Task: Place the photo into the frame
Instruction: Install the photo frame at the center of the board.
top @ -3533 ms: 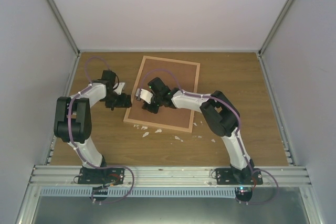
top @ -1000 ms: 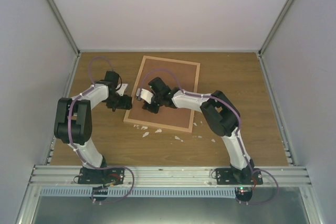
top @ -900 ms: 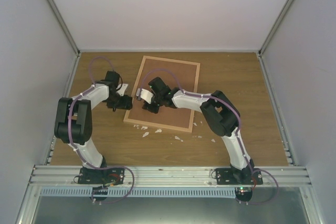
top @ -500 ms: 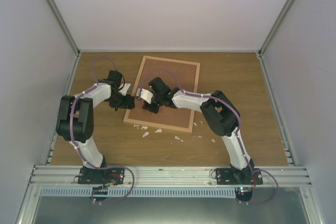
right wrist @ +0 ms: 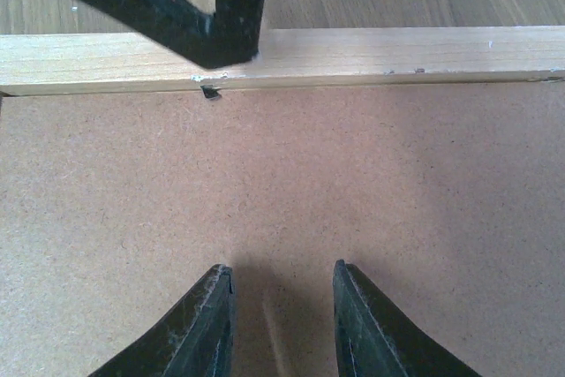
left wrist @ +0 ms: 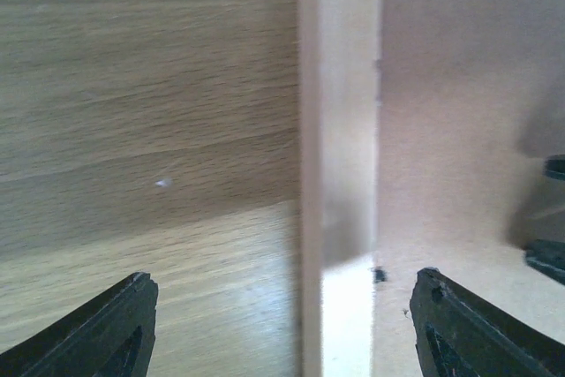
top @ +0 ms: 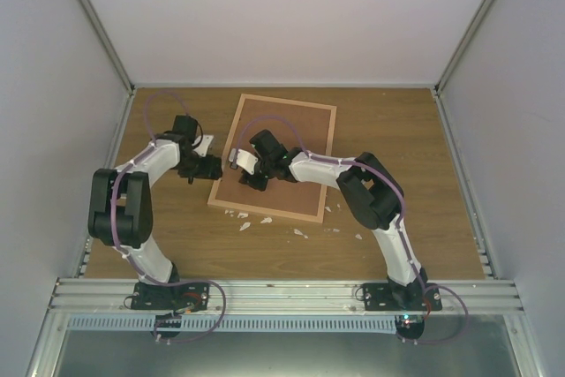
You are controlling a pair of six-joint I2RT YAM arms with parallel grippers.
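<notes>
- Progress: you cannot see the photo in any view. The frame [top: 327,161] lies flat in the middle of the table [top: 415,174]. It looks face down, with the brown backing board [top: 309,125] filling it from edge to edge. If the photo is already in, it is hidden under that board, and the pictures do not settle this.
- What is left, as a judgement: probably securing the board. A small dark tab [right wrist: 210,92] sits at the inner edge of the frame's left rail [left wrist: 340,130], and both end effectors are close to it.
- White scraps [top: 244,225] lie on the table just below the frame's lower edge in the overhead view, not touching it.
- Left arm: on the left of the overhead view it reaches up and bends right. That brings your left end effector [top: 208,168] to the left rail. In its wrist view the fingers [left wrist: 115,328] are spread wide, one over the table and one over the board. They straddle the rail and grasp nothing.
- Right arm: from the lower right it stretches up and left across the frame, wrist low. Your right end effector [top: 251,180] is over the left part of the board. In its wrist view the fingers [right wrist: 199,328] stand a narrow gap apart with only bare board between them, so it is released and holds nothing. You cannot tell whether the tips touch the board.
</notes>
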